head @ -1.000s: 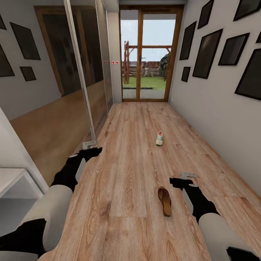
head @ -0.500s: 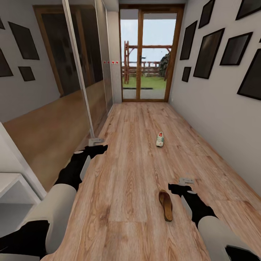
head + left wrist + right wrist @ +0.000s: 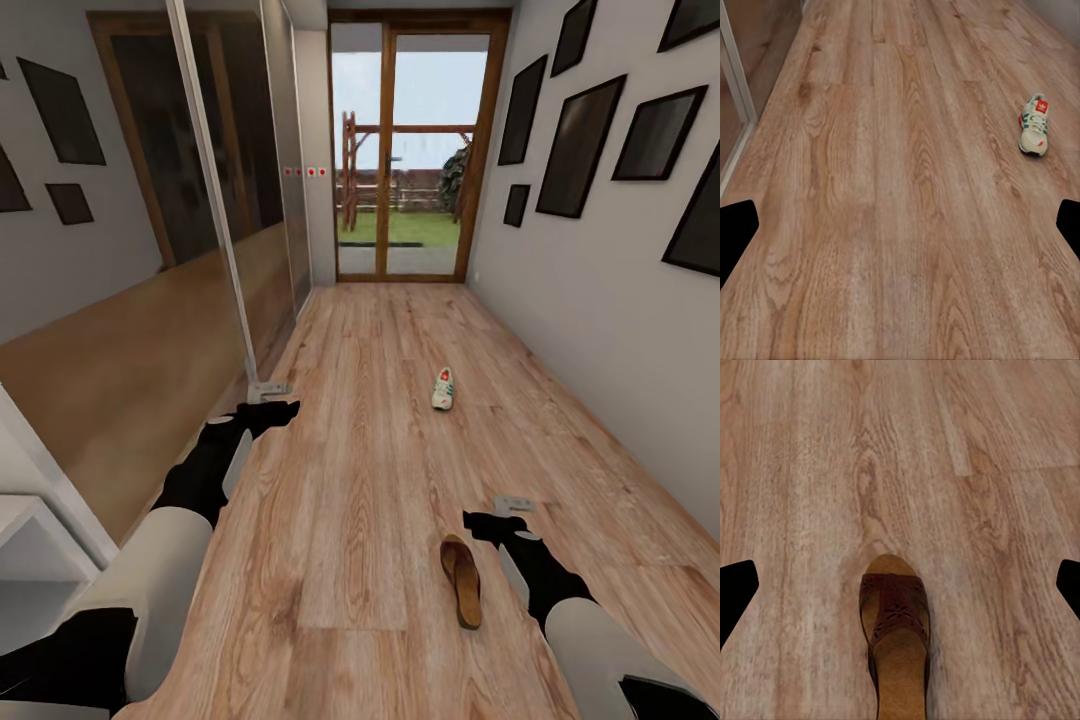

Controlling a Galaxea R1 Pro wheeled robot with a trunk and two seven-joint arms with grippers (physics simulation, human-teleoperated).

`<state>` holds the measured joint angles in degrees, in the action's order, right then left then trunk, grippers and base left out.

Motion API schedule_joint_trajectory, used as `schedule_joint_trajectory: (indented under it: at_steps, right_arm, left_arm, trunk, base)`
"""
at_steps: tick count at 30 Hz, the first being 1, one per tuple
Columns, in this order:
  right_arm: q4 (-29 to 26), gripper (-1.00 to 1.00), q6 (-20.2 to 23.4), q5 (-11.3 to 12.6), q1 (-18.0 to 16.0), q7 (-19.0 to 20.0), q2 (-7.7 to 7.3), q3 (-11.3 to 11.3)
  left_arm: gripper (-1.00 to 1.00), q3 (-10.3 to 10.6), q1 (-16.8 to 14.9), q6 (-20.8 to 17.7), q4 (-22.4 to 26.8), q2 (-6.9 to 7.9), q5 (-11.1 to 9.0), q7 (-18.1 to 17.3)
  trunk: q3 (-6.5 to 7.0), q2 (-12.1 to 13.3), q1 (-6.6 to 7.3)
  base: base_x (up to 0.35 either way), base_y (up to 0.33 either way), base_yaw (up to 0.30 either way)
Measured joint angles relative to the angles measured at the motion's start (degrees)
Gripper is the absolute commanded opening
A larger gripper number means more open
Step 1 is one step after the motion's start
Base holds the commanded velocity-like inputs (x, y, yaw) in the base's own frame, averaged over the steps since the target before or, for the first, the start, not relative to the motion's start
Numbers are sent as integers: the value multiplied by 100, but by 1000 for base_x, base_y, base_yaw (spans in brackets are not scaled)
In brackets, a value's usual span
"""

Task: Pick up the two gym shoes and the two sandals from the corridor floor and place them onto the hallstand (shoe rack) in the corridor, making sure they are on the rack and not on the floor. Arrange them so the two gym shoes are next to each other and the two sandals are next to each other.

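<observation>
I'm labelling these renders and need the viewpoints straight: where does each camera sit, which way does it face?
Head view: from the robot's head, down the wood-plank corridor floor toward a glass door; both arms show, left end effector and right end effector.
Left wrist view: faces the floor and a white green-striped gym shoe, shared with the head view.
Right wrist view: faces a dark brown leather sandal, also shared.

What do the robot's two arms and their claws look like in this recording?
In the head view, each arm has a rounded pale grey-white forearm shell, a black section toward the wrist with a light grey side panel, and a small flat grey block at the tip. The left claw and right claw match in colour and build. In the wrist views the fingers show as flat black shapes. No cables or markings are visible.
</observation>
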<state>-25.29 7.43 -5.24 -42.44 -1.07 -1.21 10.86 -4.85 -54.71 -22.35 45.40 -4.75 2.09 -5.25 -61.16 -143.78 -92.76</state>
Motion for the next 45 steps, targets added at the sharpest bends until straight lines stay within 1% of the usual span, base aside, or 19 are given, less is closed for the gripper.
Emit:
schedule_joint_trajectory:
  at_steps: [6,10,19,25,45]
  right_arm:
    - [70,100,-74,-12,0,0,2,-2]
    - [120,100,-366,-11,0,8,-4,-1]
    - [200,100,-423,15,0,4,-14,6]
    - [202,100,-424,22,0,2,-15,10]
    - [210,100,-425,31,0,2,-15,16]
  left_arm:
    - [100,1,0,0,-12,0,-1,0]
    - [100,1,3,0,-13,0,-2,-4]
    - [100,1,1,0,-6,3,4,0]
    - [100,1,-1,0,2,8,5,0]
    - [100,2,7,25,-38,9,6,-8]
  trunk:
    - [0,0,1]
    - [0,0,0]
    - [0,0,-1]
    - [-32,0,-1]
    - [-655,-26,-53]
  base:
    - [233,0,0]
    - [44,0,0]
    - [4,0,0]
    - [0,0,0]
    - [0,0,0]
